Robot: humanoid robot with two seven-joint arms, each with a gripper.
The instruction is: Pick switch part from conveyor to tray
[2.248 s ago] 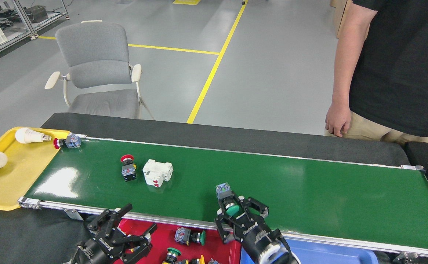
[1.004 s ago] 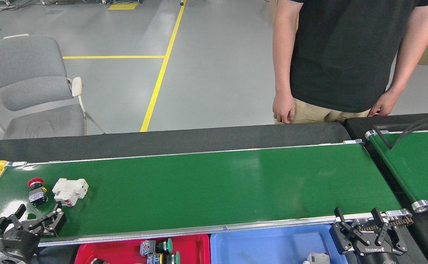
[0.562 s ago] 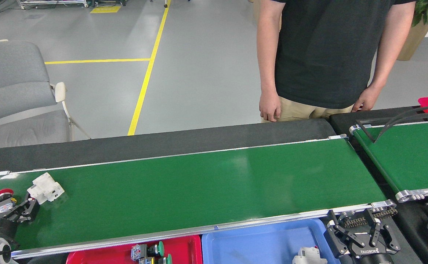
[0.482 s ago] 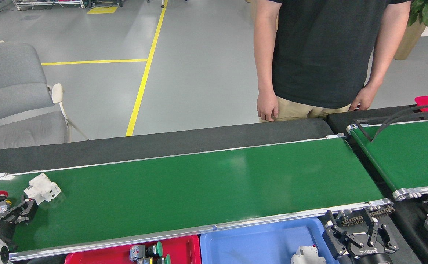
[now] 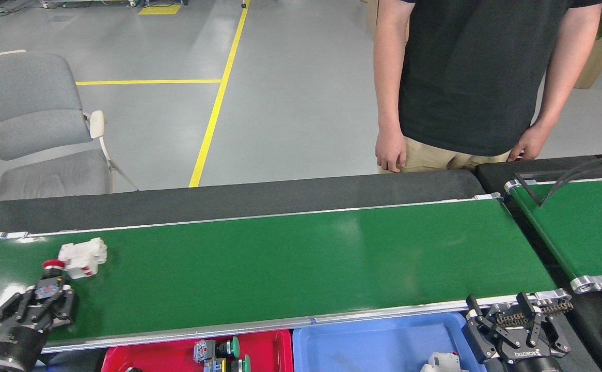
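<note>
1. Since the frame half a second earlier, the left hand (image 5: 48, 299) has gripped the red-capped switch part (image 5: 50, 281); its fingers (image 5: 63, 307) are now closed around the part's body, with the red cap sticking up beyond them.
2. Compared with that frame, the white block (image 5: 81, 257) sits a little further along the conveyor's left end, just beyond the held part's red cap and apart from the left hand.
3. At the conveyor's right end, past its near rail, the right hand (image 5: 512, 333) hovers with its fingers spread wide and nothing between them, much as before.
4. Below the conveyor's near rail, the red tray (image 5: 267, 356) holds several green-capped switch parts (image 5: 218, 349), and the blue tray (image 5: 373, 346) lies beside it to the right.
5. Beyond the conveyor's far side a person (image 5: 476, 77) stands, and the view has shifted slightly so a grey chair (image 5: 32, 119) shows more fully at the left.
</note>
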